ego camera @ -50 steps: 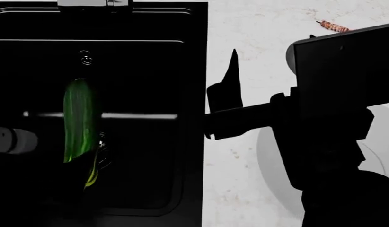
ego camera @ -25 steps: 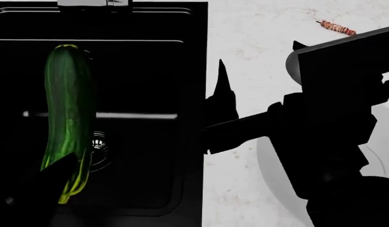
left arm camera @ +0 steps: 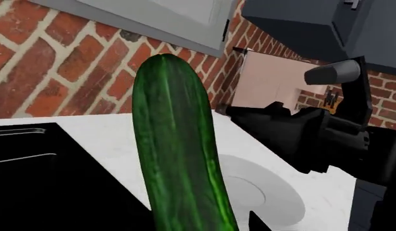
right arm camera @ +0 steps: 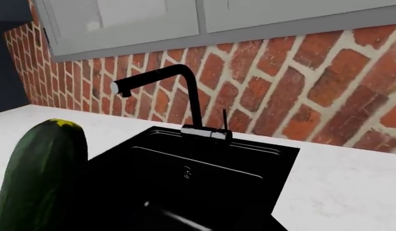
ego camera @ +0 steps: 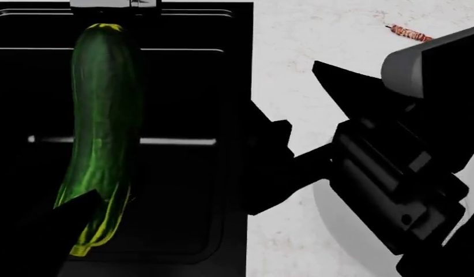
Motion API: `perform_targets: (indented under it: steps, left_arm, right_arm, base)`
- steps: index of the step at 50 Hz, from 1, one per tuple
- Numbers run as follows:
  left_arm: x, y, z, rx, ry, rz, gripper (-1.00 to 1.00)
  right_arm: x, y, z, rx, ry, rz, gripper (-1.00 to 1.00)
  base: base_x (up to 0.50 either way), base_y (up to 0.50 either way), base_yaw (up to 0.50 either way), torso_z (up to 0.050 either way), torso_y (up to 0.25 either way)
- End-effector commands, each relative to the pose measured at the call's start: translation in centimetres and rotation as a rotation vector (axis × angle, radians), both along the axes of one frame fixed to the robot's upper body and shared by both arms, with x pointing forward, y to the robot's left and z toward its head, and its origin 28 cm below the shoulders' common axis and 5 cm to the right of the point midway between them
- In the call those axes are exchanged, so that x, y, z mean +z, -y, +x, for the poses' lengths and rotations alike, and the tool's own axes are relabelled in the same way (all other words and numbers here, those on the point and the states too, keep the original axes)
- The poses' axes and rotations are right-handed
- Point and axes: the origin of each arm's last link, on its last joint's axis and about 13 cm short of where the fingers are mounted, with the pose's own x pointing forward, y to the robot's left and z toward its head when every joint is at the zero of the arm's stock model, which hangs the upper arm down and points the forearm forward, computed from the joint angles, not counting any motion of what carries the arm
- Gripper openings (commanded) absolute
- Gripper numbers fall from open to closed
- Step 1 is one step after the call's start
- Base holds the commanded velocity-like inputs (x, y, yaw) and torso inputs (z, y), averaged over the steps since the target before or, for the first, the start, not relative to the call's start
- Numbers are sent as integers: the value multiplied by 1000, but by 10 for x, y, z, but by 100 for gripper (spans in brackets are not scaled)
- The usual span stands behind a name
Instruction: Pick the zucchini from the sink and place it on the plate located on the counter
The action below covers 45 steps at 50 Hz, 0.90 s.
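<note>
The long dark green zucchini (ego camera: pixel 98 133) hangs nearly upright over the black sink (ego camera: pixel 183 86). My left gripper (ego camera: pixel 77 222) is shut on its yellow-streaked lower end. In the left wrist view the zucchini (left arm camera: pixel 178 154) fills the middle, with one dark fingertip (left arm camera: pixel 253 220) beside it. Past it lies the light grey plate (left arm camera: pixel 275 192) on the white counter (left arm camera: pixel 121 139). In the head view the plate (ego camera: pixel 333 213) is mostly hidden under my right arm. My right gripper (ego camera: pixel 264 167) is a dark shape at the sink's right edge, and its jaws do not show clearly.
A small skewer (ego camera: pixel 410 33) lies on the counter at the far right. A black faucet (right arm camera: pixel 165 82) stands behind the sink against a brick wall (right arm camera: pixel 301 96). My right arm (left arm camera: pixel 313 134) hangs over the counter between the sink and the plate.
The zucchini has risen out of the sink in my left gripper and looks larger and higher. My right arm has swung and tilted, its gripper now lower by the sink edge.
</note>
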Motion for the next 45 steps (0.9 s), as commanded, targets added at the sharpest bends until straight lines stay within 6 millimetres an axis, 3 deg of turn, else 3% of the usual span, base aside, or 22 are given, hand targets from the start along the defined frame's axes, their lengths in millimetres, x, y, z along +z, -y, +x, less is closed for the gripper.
perform_targets:
  steps: [1, 13, 33, 45]
  left_arm:
    - [5, 3, 3, -60, 14, -5, -100]
    - [5, 4, 4, -85, 9, -19, -100]
    - [8, 7, 9, -122, 16, 3, -100]
    - [8, 14, 9, -166, 25, 15, -100]
  right_arm:
    - [3, 8, -6, 153, -19, 75, 100]
    - [-2, 10, -5, 178, -39, 81, 100]
    - [5, 13, -23, 372, -78, 155, 100]
    - [5, 7, -18, 423, -92, 161, 100]
  base:
    - [0, 0, 0, 0, 0]
    - [0, 0, 0, 0, 1]
    - [0, 0, 0, 1, 1]
    - [0, 0, 0, 0, 0]
